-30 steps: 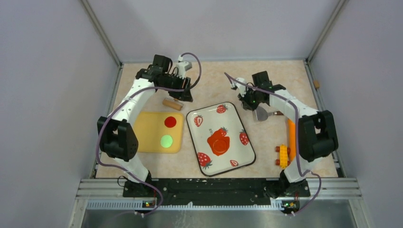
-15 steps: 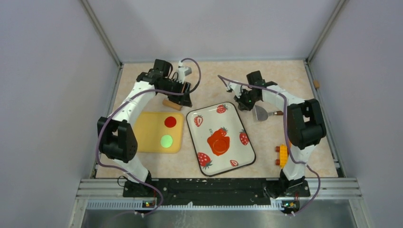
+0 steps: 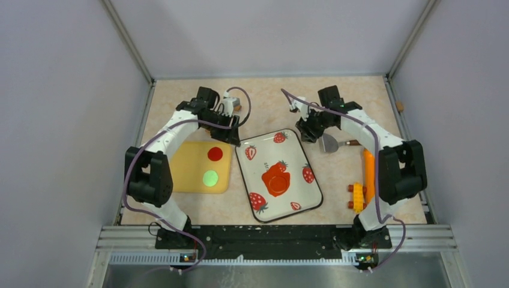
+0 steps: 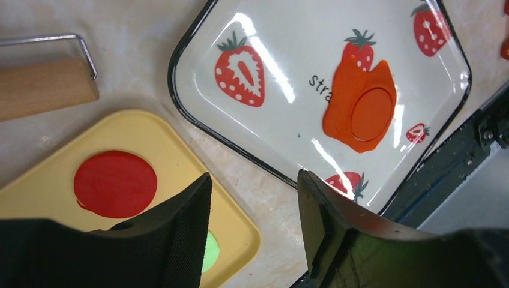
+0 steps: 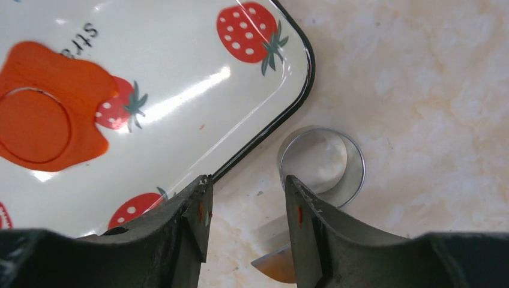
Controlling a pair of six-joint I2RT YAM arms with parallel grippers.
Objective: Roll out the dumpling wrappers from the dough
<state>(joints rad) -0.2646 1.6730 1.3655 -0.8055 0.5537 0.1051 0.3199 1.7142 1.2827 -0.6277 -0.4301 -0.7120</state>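
Observation:
The dough [image 3: 277, 180] is a flattened orange-red blob with a round imprint, lying on the strawberry plate [image 3: 300, 195]; it also shows in both wrist views, as dough [image 4: 360, 102] and dough [image 5: 48, 120]. A red dumpling wrapper [image 3: 215, 153] and a green one [image 3: 210, 178] lie on the yellow board [image 3: 186, 171]. My left gripper [image 4: 253, 180] hangs open over the gap between board and plate, holding nothing. My right gripper [image 5: 247, 183] is open just off the plate's far right corner. The metal ring cutter [image 5: 322, 165] stands on the table just beyond its fingers.
A wooden rolling pin [image 4: 45, 87] with a wire frame lies beyond the board, hidden under my left arm in the top view. A metal spatula [image 3: 330, 144] lies right of the plate. An orange tool [image 3: 367, 171] and a yellow toy block [image 3: 358, 197] sit at the right.
My left gripper has moved nearer, now covering the rolling pin. My right wrist has shifted slightly by the plate's far corner.

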